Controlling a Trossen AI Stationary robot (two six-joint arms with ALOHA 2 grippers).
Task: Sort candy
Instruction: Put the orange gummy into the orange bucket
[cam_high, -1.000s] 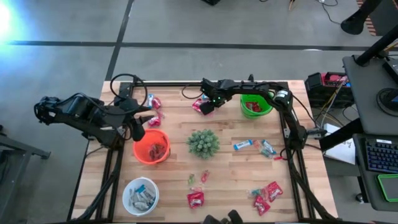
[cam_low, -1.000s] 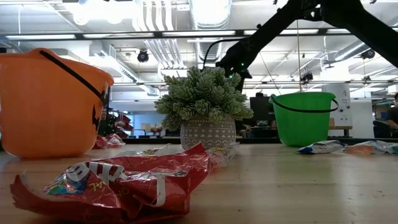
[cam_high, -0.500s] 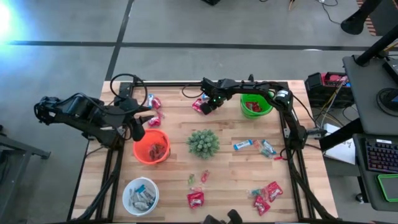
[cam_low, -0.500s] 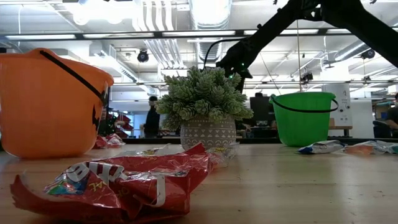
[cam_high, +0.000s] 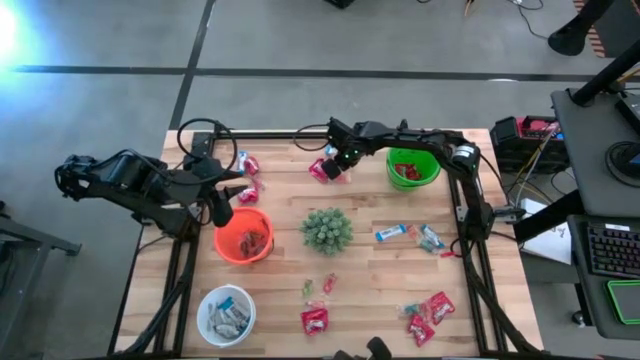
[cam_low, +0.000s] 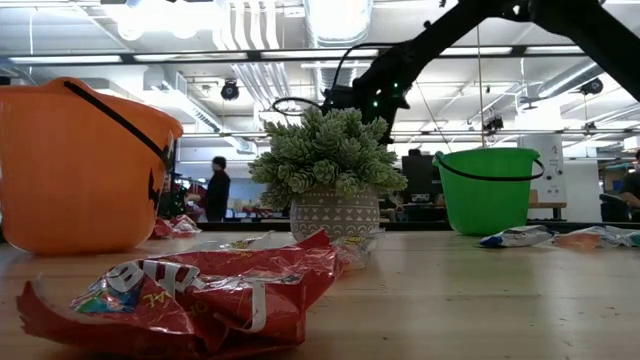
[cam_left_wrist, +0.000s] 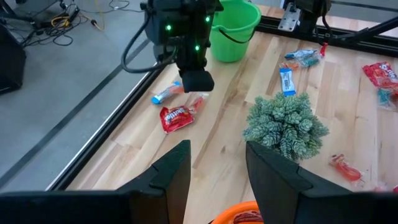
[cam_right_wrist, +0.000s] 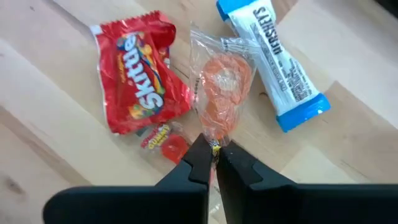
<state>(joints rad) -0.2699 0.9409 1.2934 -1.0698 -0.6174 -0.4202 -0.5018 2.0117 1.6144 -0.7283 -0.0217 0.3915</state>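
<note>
My right gripper (cam_right_wrist: 214, 155) is shut on an orange sweet in a clear wrapper (cam_right_wrist: 222, 93), near the table's far edge, left of the green bucket (cam_high: 412, 168). On the wood beside it lie a red Skittles packet (cam_right_wrist: 140, 68) and a blue-and-white bar (cam_right_wrist: 273, 68). In the left wrist view the right gripper (cam_left_wrist: 198, 81) hangs over this candy. My left gripper (cam_left_wrist: 214, 168) is open, with nothing between its fingers. It hangs by the far rim of the orange bucket (cam_high: 243, 236). My right gripper pinches one twisted end of the clear wrapper (cam_right_wrist: 214, 144) between its two fingertips. The fingers slant down from above. The orange sweet hangs below them. I cannot tell whether its lower end is clear of the wood.
A spiky green plant in a pot (cam_high: 326, 230) stands mid-table. A white bowl (cam_high: 226, 314) with blue-and-white bars sits near the left front corner. More candy lies loose: bars (cam_high: 392, 233) to the plant's right, red packets (cam_high: 430, 315) at the front, several pieces (cam_high: 248, 175) at the far left.
My right gripper has risen a little above the pile of candy at the table's far edge, and its arm shows higher over the plant in the low view. A person in the room behind has walked toward the left.
</note>
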